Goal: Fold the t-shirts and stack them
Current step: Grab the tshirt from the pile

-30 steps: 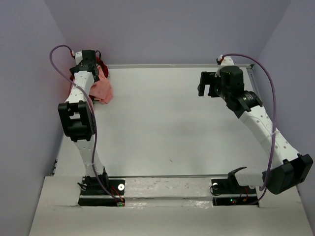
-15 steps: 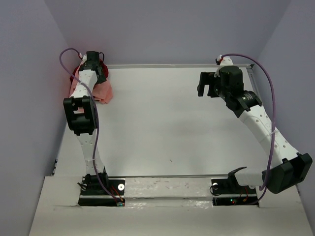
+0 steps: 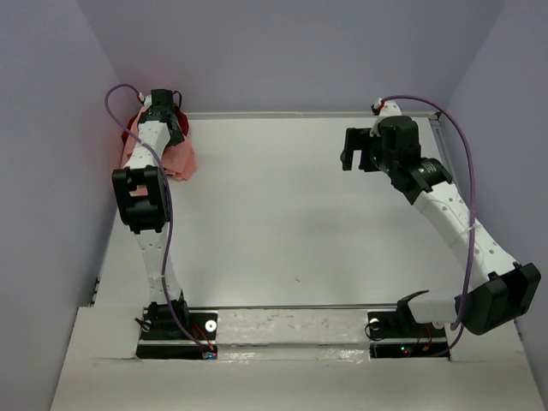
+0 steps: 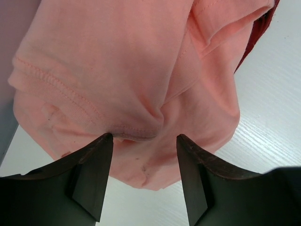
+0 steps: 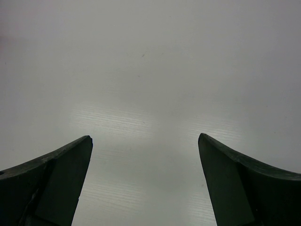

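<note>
The t-shirts lie bunched in the table's back left corner. The salmon-pink one (image 3: 181, 160) lies on top and fills the left wrist view (image 4: 127, 70). A dark red one (image 4: 257, 32) peeks from under it and shows by the wall (image 3: 134, 127). My left gripper (image 4: 145, 136) hangs over the heap (image 3: 160, 120), open. Its fingertips (image 4: 104, 141) touch a stitched fold of the pink cloth, which bulges between them. My right gripper (image 3: 352, 148) hovers open over bare table at the back right, nothing between its fingers (image 5: 145, 137).
The purple side wall (image 3: 60, 171) runs close to the left of the pile. The table's back edge (image 3: 300, 114) lies just behind it. White tabletop (image 3: 274, 223) spreads between the two arms.
The left arm came down lower over the shirt pile, and its jaws narrowed slightly on the pink fold. The right arm shifted only a little.
</note>
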Motion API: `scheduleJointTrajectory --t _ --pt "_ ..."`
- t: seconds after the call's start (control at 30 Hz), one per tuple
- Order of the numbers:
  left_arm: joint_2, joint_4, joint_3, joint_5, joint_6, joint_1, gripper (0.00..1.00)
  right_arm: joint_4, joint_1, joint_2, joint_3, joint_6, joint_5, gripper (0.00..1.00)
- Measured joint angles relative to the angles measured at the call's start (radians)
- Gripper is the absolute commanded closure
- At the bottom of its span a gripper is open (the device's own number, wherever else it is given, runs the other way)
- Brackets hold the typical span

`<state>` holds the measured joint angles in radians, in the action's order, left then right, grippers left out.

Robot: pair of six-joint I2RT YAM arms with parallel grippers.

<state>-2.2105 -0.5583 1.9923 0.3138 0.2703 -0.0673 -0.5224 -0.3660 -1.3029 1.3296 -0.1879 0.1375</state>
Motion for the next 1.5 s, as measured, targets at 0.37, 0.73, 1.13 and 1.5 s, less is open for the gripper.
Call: scheduleJointTrajectory --t 0.37,0.73,1.13,1.5 --pt "-0.001 0.001 0.000 0.009 0.004 -0.007 0.99 0.000 0.000 -0.014 -0.003 0.000 -0.012 0.00" --pt "-0.001 -0.005 0.000 0.012 0.010 -0.005 1.00 0.000 0.000 -0.038 -0.003 0.000 -0.027 0.00" --pt "0.417 0.036 -0.086 0.051 -0.098 0.314 1.00 -0.008 0.000 -0.105 -0.005 -0.011 0.166 0.72" --pt "0.921 0.082 -0.035 0.000 -0.203 0.497 1.00 -0.037 0.008 -0.121 -0.002 -0.063 0.403 1.00"
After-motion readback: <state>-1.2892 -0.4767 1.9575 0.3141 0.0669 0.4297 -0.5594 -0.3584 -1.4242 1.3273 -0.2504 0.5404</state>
